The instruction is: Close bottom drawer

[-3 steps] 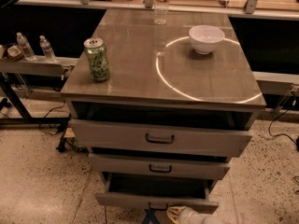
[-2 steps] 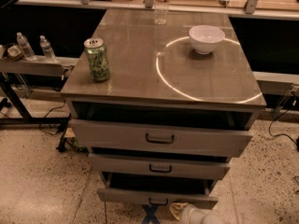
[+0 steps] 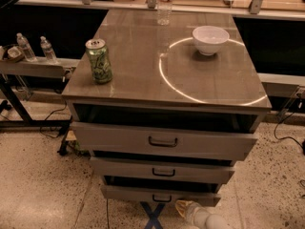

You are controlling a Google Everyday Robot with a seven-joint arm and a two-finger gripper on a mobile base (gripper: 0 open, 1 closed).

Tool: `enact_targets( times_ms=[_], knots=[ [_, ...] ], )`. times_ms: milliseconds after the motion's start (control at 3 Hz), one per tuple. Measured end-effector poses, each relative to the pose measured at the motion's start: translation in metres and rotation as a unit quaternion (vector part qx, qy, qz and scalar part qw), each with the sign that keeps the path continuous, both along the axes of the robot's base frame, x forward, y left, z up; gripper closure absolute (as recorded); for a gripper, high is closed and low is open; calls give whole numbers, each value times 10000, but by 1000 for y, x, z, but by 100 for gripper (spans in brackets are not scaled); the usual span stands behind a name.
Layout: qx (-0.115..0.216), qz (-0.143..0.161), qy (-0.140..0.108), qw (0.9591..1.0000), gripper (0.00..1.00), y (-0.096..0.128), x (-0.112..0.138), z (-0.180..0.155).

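The bottom drawer (image 3: 161, 195) is the lowest and slimmest grey front of the cabinet, with a small dark handle (image 3: 162, 198). It stands slightly pulled out, and a dark gap shows above its front. My gripper (image 3: 187, 209) is a pale shape at the bottom edge of the camera view. It is just below and in front of the drawer's right half, close to the front panel. Whether it touches the panel I cannot tell.
The middle drawer (image 3: 163, 170) and top drawer (image 3: 163, 140) also stand partly out. On the cabinet top are a green can (image 3: 99, 60), a white bowl (image 3: 210, 39) and a clear bottle (image 3: 164, 4). A blue tape cross (image 3: 153, 215) marks the floor. A side shelf (image 3: 33, 66) holds two small bottles.
The bottom drawer's front has moved a little back toward the cabinet. My gripper has stayed low at its right front, shifting toward the drawer.
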State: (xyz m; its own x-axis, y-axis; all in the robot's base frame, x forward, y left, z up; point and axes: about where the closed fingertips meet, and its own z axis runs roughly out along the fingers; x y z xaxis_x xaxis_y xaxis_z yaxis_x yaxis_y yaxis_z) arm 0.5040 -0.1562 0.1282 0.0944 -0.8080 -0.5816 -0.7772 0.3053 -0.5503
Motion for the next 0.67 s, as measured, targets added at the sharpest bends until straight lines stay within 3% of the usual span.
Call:
enact_targets(
  times_ms=[667],
  knots=[
    [194, -79, -185, 9996, 100, 14, 29, 2]
  ],
)
